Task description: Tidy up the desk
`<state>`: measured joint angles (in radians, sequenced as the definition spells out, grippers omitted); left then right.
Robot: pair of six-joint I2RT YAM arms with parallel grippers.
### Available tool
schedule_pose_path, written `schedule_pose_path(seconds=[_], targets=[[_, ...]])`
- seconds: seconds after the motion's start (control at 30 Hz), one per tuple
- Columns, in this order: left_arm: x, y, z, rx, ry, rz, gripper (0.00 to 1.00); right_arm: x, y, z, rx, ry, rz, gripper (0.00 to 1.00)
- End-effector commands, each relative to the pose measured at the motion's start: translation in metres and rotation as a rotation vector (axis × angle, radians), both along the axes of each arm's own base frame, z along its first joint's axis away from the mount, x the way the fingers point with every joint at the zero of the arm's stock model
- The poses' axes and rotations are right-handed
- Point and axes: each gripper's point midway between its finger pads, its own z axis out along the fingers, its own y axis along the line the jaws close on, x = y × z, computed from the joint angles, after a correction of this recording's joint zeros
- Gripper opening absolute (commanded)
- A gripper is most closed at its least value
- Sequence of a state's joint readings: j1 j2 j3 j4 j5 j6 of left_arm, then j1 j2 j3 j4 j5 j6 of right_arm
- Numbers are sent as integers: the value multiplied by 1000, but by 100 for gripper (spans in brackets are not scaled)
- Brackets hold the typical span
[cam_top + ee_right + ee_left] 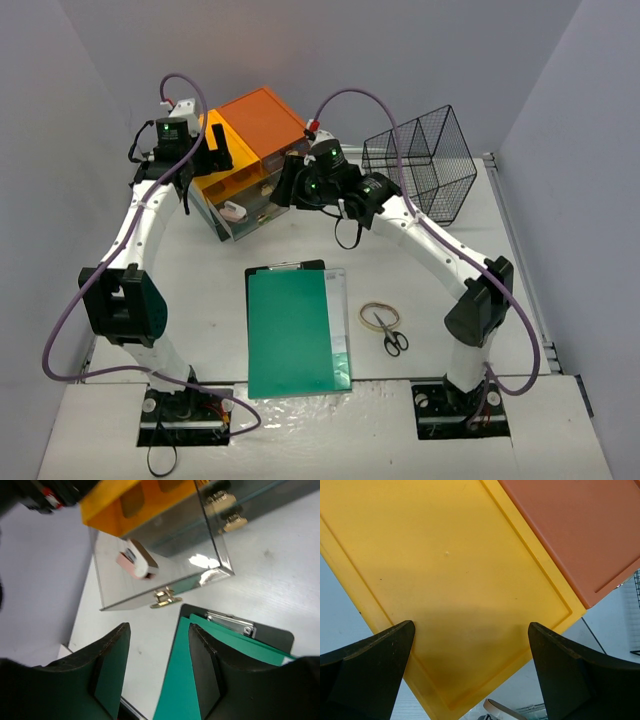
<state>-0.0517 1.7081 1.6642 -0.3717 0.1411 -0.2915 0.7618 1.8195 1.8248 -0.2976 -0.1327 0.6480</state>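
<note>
Top view: white desk point(210, 290) in a grey-walled corner carries clipboard point(297, 335), tape ring point(378, 316), scissors point(394, 342) up front — drawer unit point(250, 150) and wire basket point(420, 165) at the back. Left wrist: left gripper point(471, 630) spread wide over the unit's yellow top, holding nothing. Right wrist: right gripper point(159, 630) parted, empty, facing the clear drawer point(165, 577) w/ a pink-white item point(137, 560), maybe an eraser.

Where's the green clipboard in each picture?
Top view: the green clipboard lies in the middle of the desk, in front of the arms' bases.
Left wrist view: not in it.
Right wrist view: at the bottom, right of centre, running off the lower edge.
Shared landmark: the yellow-and-orange drawer unit shows in all three views, beyond the clip end.
</note>
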Motion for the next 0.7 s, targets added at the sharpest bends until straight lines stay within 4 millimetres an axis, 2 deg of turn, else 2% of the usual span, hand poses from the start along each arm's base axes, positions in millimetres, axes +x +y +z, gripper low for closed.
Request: schedule_pose_path(seconds=[0.0, 0.1, 0.17, 0.43, 0.53, 0.6, 0.67], targets=[[-28, 20, -40, 15, 194, 68, 97, -12, -7, -48, -131, 46, -9, 41], [-28, 20, -40, 16, 194, 68, 97, -14, -9, -71, -199, 49, -24, 22], [-28, 20, -40, 15, 195, 69, 97, -10, -10, -75, -232, 26, -46, 16], [-28, 18, -41, 11, 199, 67, 97, 14, 6, -72, -268, -48, -53, 15], [-27, 18, -42, 12, 200, 67, 97, 23, 16, -70, -258, -62, -47, 15], [-27, 19, -43, 14, 201, 67, 97, 30, 25, -76, -257, -65, -41, 15], [-27, 18, -43, 13, 203, 66, 97, 36, 33, -68, -234, -84, -37, 15]])
